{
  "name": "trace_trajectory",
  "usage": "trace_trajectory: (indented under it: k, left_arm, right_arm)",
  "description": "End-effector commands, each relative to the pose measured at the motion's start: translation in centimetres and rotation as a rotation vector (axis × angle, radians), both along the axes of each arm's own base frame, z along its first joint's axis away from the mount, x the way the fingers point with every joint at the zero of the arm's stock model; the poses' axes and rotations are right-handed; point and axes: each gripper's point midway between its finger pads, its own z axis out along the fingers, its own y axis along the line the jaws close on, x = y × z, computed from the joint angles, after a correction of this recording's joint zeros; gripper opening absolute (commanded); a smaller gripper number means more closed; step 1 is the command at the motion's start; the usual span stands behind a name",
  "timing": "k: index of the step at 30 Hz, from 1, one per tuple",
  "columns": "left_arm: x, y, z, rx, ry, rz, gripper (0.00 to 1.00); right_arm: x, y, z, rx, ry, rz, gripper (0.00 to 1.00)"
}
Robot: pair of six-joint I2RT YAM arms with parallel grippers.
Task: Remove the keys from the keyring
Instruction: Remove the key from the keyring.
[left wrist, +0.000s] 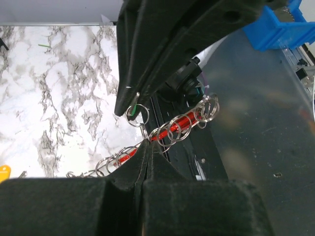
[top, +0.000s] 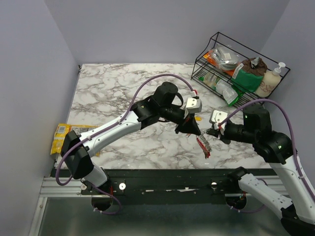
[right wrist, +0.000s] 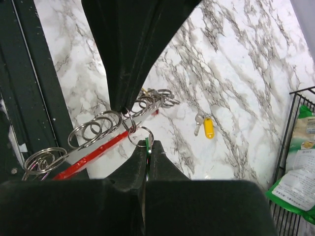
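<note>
keyring (right wrist: 93, 153), a red-and-grey metal loop, sits clenched in left fingers (right wrist: 125, 73); right fingers (right wrist: 162, 167) grasp the green-tagged key (right wrist: 147, 144). a skewed pull may jam its split ring (right wrist: 131, 140).

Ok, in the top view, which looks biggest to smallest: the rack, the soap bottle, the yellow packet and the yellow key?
1. rack
2. soap bottle and yellow packet: they look about alike, and the arm hides part of the packet, so I won't rank them
3. yellow key, smallest
</note>
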Motion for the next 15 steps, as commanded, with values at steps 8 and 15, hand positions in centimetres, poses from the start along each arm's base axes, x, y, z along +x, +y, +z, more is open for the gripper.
trace_trajectory:
  k: [8,15]
  left_arm:
    - [-2.4,1.8,2.0,-0.051,-0.03,-0.082,0.0]
    - [-3.1,1.4,1.2,-0.024,-0.073,-0.106,0.0]
  right_arm:
    - [-0.8,0.6,1.1,0.068,0.001,0.045,0.01]
    - [-3.7,2.5,2.4,0.114,0.088,0.24,0.01]
